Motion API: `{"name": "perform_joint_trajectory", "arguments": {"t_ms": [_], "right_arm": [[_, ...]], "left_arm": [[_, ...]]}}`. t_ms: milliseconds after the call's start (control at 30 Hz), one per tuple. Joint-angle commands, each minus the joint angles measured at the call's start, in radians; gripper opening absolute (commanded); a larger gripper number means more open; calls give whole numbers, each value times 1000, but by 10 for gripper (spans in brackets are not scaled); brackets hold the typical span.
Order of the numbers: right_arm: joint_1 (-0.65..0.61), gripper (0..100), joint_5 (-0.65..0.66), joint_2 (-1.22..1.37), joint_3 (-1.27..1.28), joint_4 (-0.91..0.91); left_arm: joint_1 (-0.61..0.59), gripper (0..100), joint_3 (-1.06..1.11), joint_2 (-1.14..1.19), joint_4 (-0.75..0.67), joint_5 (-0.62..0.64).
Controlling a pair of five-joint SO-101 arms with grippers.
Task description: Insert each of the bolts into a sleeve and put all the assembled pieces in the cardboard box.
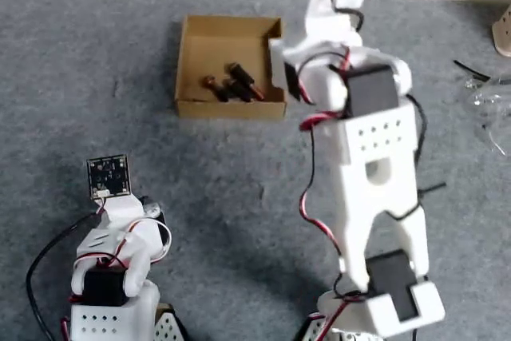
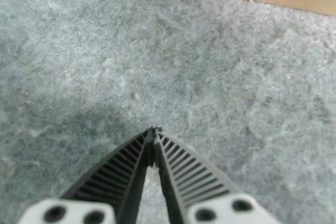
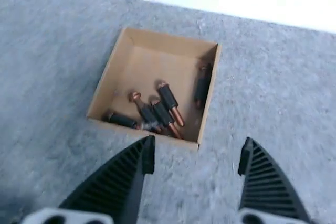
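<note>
**Box loaded; right jaws wide above it, left jaws closed**

The table [image 1: 96,53], grey and felt-like, carries everything. The right arm [image 1: 375,165] is stretched from the near edge toward the far edge. The left arm [image 1: 112,269] is folded at the near-left corner.

The cardboard box [image 1: 231,109] sits open-topped near the far edge, just beside the right arm's upper links.

Right gripper [image 3: 198,148]: the jaws are spread wide with nothing held, poised above the table. The box lies ahead of and below them, just past the fingertips.

Left gripper [image 2: 153,132]: the jaws are closed tip to tip on nothing. It is set low over the table, well apart from the box.

Assembled pieces [image 3: 169,100]: four or five are made out, though the exact count is uncertain. All lie flat inside the box.
- Most are bunched against the wall nearest the arms, with their long axes slanted across the box.
- One lies apart, along the wall on the right arm's side.

Every bolt-and-sleeve piece seen is in the box, so the task is judged at or near its end. If a piece had to be reached, the right arm is the nearer, and nothing is seen between its jaws and the box opening. The slanted axes would call for wrist rotation.

A clear plastic item [image 1: 487,97] lies at the right edge, well apart from the box and out of the way.
</note>
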Motion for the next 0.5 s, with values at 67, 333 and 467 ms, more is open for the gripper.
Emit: {"name": "perform_joint_trajectory", "arguments": {"t_ms": [67, 333, 467], "right_arm": [[-13, 238, -9, -143, -41, 96], [-13, 238, -9, -280, -41, 232], [-13, 238, -9, -354, -41, 275]], "left_arm": [[-7, 6, -12, 4, -12, -14], [-7, 6, -13, 4, -12, -14], [-7, 6, -13, 4, -12, -14]]}}
